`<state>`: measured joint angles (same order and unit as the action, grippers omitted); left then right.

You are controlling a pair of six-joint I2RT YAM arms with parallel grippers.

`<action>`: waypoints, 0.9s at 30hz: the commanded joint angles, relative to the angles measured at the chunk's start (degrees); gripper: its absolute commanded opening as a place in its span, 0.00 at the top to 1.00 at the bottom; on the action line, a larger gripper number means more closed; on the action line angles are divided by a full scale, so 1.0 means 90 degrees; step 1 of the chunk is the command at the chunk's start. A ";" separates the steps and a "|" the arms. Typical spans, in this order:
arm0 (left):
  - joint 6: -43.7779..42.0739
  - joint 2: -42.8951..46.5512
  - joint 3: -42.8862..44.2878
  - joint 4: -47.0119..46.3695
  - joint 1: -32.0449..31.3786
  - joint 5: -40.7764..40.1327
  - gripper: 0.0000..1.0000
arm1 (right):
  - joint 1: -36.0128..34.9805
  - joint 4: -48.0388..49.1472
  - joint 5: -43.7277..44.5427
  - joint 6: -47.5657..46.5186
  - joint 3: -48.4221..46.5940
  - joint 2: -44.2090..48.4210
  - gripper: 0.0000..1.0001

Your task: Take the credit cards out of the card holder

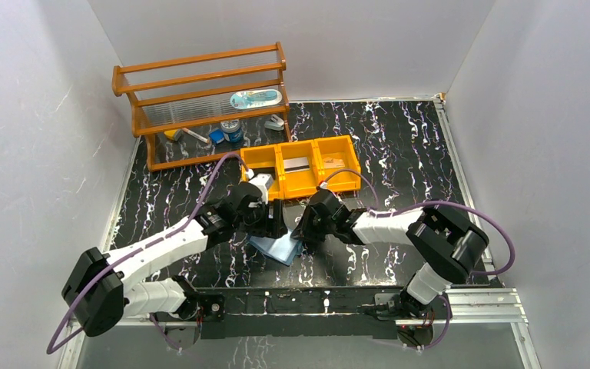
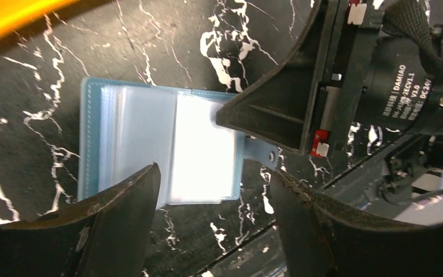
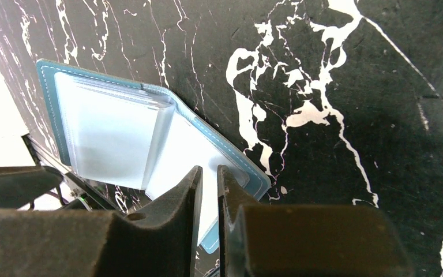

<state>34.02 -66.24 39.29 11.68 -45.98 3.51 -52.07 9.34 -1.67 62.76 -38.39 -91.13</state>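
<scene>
The light blue card holder (image 1: 278, 249) lies open on the black marbled table between my two grippers. In the left wrist view the holder (image 2: 132, 135) shows clear pockets and its side tab (image 2: 261, 153). My left gripper (image 2: 213, 193) is open and empty, hovering over the holder's near edge. My right gripper (image 3: 209, 180) is shut to a thin slit, its tips on the holder's right page (image 3: 184, 144). I see no card in the pockets; glare whitens them. A silver-grey card (image 1: 297, 164) and a tan card (image 1: 334, 161) lie in the orange tray.
The orange three-compartment tray (image 1: 302, 187) stands just behind the grippers. A wooden rack (image 1: 200, 100) with small items stands at the back left. A metal rail (image 1: 338, 296) runs along the table's near edge. White walls enclose the sides.
</scene>
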 commanded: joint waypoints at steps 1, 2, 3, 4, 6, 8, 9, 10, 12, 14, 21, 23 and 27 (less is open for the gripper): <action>-0.0805 -0.0327 0.0499 0.0801 -0.0018 -0.0600 0.31 | -0.0004 -0.0006 0.0069 0.0010 0.0324 -0.0058 0.76; -0.0911 -0.0460 0.0609 0.0997 -0.0014 -0.0682 0.31 | -0.0005 0.0056 0.0080 0.0031 0.0369 -0.0029 0.76; -0.0989 -0.0578 0.0704 0.1060 -0.0018 -0.0655 0.32 | 0.0000 0.0114 0.0086 0.0056 0.0431 -0.0020 0.76; -0.1029 -0.0648 0.0757 0.1090 -0.0018 -0.0560 0.32 | -0.0004 0.0169 0.0081 0.0073 0.0456 -0.0017 0.76; -0.0958 -0.0746 0.0824 0.1233 -0.0011 -0.0639 0.32 | -0.0005 0.0200 0.0057 0.0077 0.0463 -0.0035 0.75; -0.0876 -0.0777 0.0851 0.1342 -0.0009 -0.0777 0.32 | -0.0004 0.0207 0.0031 0.0077 0.0471 -0.0072 0.75; -0.0850 -0.0772 0.0824 0.1348 -0.0009 -0.0797 0.32 | -0.0005 0.0240 0.0029 0.0069 0.0495 -0.0070 0.76; -0.0833 -0.0775 0.0767 0.1323 -0.0009 -0.0767 0.32 | 0.0001 0.0286 0.0021 0.0072 0.0517 -0.0070 0.75; -0.0805 -0.0853 0.0711 0.1305 -0.0008 -0.0693 0.32 | -0.0005 0.0377 -0.0008 0.0085 0.0558 -0.0073 0.75; -0.0700 -0.0940 0.0703 0.1381 -0.0008 -0.0830 0.33 | -0.0005 0.0419 -0.0033 0.0097 0.0587 -0.0078 0.75; -0.0514 -0.0798 0.0430 0.1260 -0.0009 -0.1052 0.33 | -0.0005 0.0518 -0.0096 0.0115 0.0594 -0.0149 0.76; -0.0491 -0.0854 0.0385 0.1218 -0.0008 -0.0944 0.33 | -0.0005 0.0565 -0.0125 0.0125 0.0603 -0.0173 0.76; -0.0433 -0.1001 0.0325 0.1063 -0.0002 -0.0631 0.35 | -0.0004 0.0606 -0.0164 0.0144 0.0604 -0.0210 0.76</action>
<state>29.30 -74.65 43.16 21.63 -45.98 -3.99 -52.03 17.26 -2.85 64.58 -34.70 -91.22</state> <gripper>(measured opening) 0.663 0.242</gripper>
